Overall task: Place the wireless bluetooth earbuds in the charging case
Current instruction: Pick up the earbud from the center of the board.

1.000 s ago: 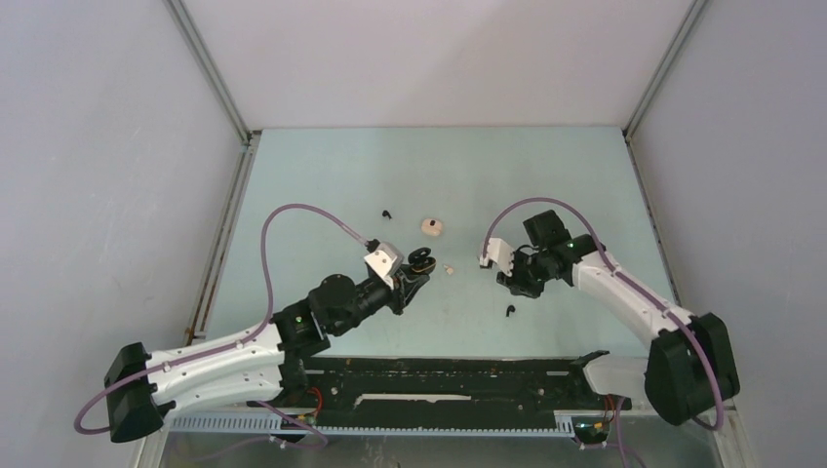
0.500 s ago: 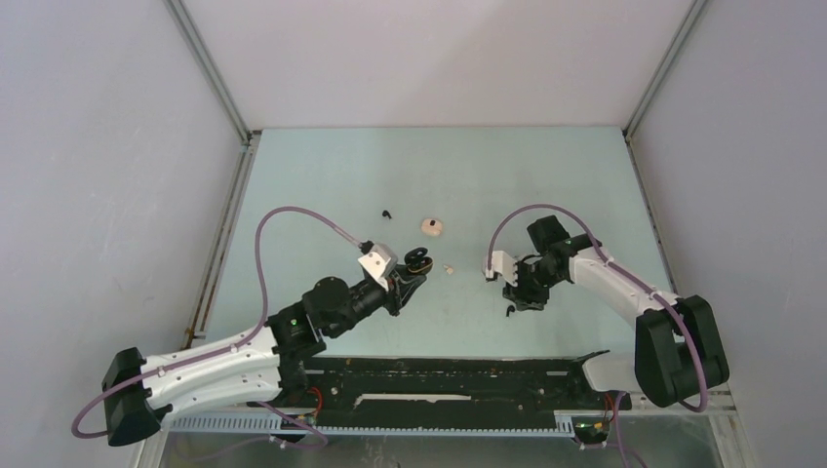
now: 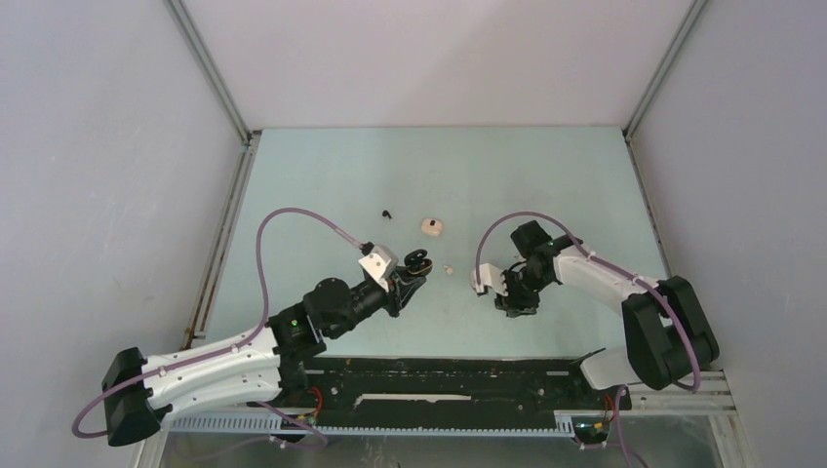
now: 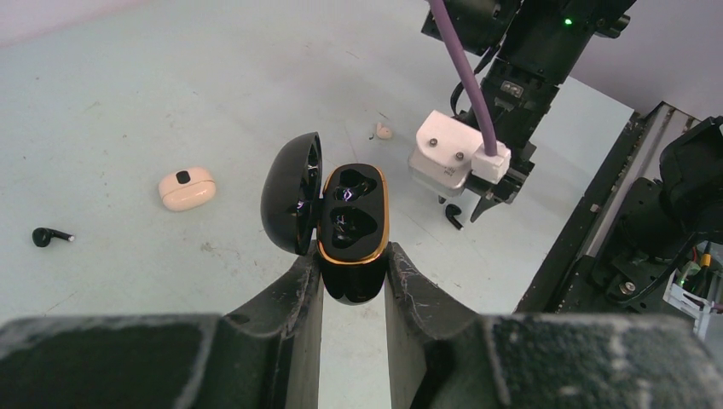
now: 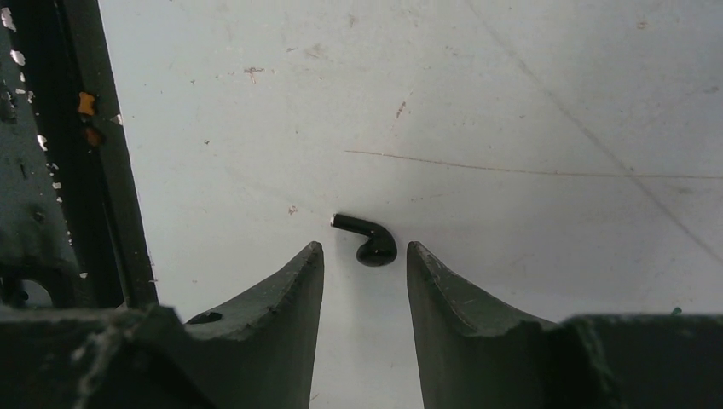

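My left gripper (image 3: 413, 277) is shut on a black charging case with a gold rim (image 4: 352, 223). Its lid stands open to the left and both sockets look empty. My right gripper (image 5: 365, 249) is open and low over the table. A black earbud (image 5: 367, 239) lies on the table just ahead of and between its fingertips, touching neither. That bud also shows in the left wrist view (image 4: 452, 217) under the right gripper (image 4: 465, 207). Another black earbud (image 3: 388, 213) lies at the far left. A small beige-pink bud (image 3: 449, 269) lies near the case.
A closed beige-pink case (image 3: 432, 226) sits behind the black case; it also shows in the left wrist view (image 4: 186, 187). The black rail (image 3: 449, 375) runs along the table's near edge, close to the right gripper (image 3: 511, 304).
My right gripper has moved toward the near edge, down over the black earbud. My left arm has barely moved and still holds the case.
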